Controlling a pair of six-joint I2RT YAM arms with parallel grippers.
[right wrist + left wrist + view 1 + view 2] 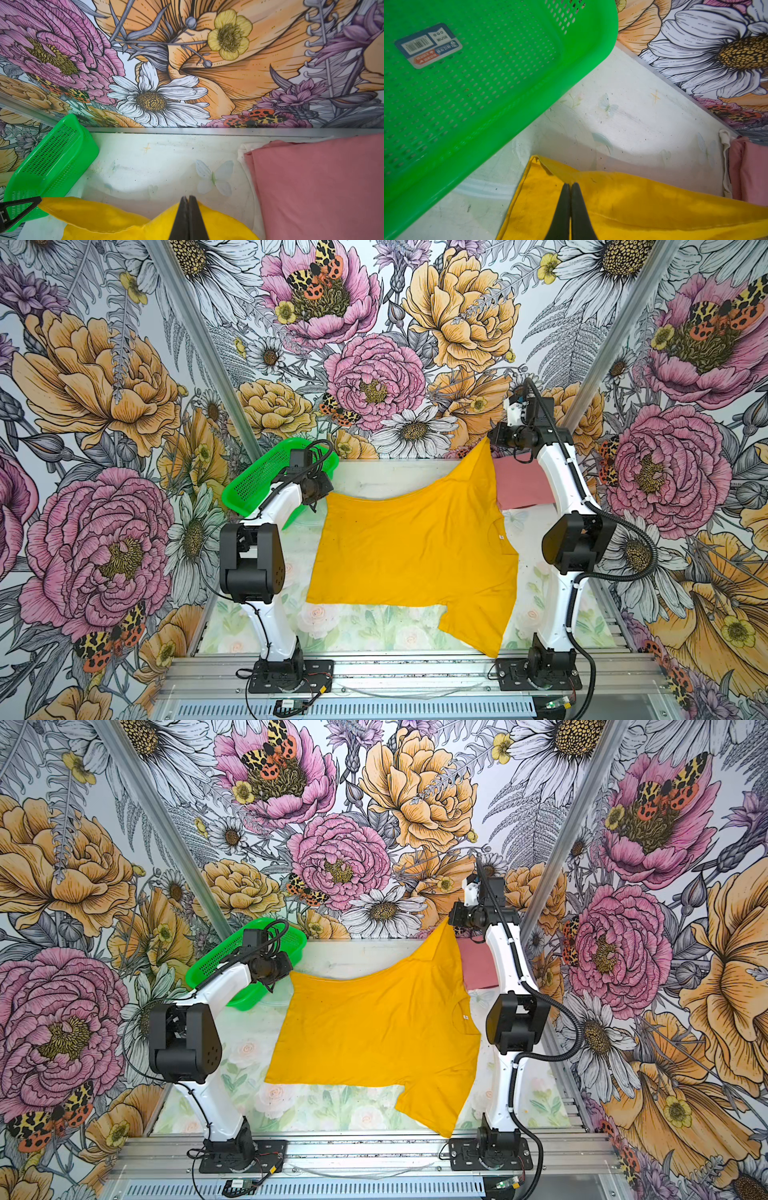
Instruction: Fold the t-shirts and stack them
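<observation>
Flowered wallpaper (374, 364) closed in a pale table (365, 635) printed with faint blossoms; across its middle lay the yellow t-shirt (415, 547), collar toward the right arm, one sleeve reaching the near right edge. Its far edge was lifted off the table at two corners and sagged between them. The left gripper (568, 187) had its fingers pressed together on the far left hem corner, held low; the right gripper (188, 198) was pinched tight on the far right corner, held higher, so the cloth rose there to a peak. Just behind that peak, in the far right corner, the pink t-shirt (519, 485) lay folded flat, a strip of white cloth (241, 153) showing at its edge. A green basket (257, 485) sat tilted at the far left, just beside the left gripper, a barcode sticker (428, 45) on its mesh bottom.
</observation>
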